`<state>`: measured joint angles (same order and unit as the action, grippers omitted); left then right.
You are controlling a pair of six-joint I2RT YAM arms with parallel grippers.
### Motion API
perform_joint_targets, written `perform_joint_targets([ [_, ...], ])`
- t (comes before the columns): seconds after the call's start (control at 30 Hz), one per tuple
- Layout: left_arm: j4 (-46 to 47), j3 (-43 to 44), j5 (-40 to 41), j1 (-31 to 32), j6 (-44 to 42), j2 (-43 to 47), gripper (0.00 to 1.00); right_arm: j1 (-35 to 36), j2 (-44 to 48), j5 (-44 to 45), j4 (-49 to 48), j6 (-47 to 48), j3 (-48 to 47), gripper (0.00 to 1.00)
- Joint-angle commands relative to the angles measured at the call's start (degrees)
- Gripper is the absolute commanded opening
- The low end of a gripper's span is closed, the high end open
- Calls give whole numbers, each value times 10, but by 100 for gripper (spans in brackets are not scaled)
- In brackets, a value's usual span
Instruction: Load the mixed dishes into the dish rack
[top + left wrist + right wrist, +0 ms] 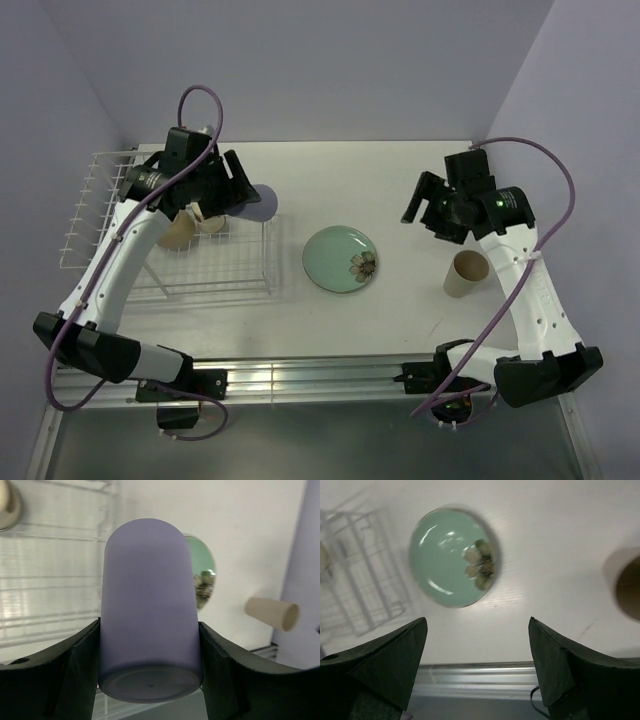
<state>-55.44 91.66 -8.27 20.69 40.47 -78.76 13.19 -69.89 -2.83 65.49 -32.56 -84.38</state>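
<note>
My left gripper (245, 195) is shut on the lavender cup (264, 201) and holds it above the right edge of the white wire dish rack (120, 262). In the left wrist view the cup (147, 605) sits between the fingers, base toward the camera. The cream bowl (180, 232) lies in the rack, partly under my left arm. The pale green flower plate (341, 259) lies flat mid-table. The beige tumbler (465, 273) is at the right. My right gripper (420, 205) is open and empty, above the table between plate and tumbler. I cannot make out the steel cup.
The rack's upright tines (85, 205) line its left side. The right wrist view shows the plate (452, 557), the rack's corner (360, 580) and the tumbler's mouth (629, 587). A metal rail (300, 375) runs along the near table edge. Walls close in on both sides.
</note>
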Motion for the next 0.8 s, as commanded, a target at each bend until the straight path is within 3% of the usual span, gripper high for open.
perform_joint_targets([
  [0.0, -46, 42, 79, -7, -37, -23, 0, -41, 45, 124, 61, 5, 28, 89],
  [0.2, -43, 66, 79, -18, -59, -84, 0, -107, 92, 129, 75, -32, 101, 85],
  [0.57, -33, 75, 100, -54, -87, -177, 0, -149, 120, 78, 96, -22, 108, 84],
  [0.77, -21, 91, 88, -65, -101, -219, 0, -159, 135, 105, 120, -24, 98, 84],
])
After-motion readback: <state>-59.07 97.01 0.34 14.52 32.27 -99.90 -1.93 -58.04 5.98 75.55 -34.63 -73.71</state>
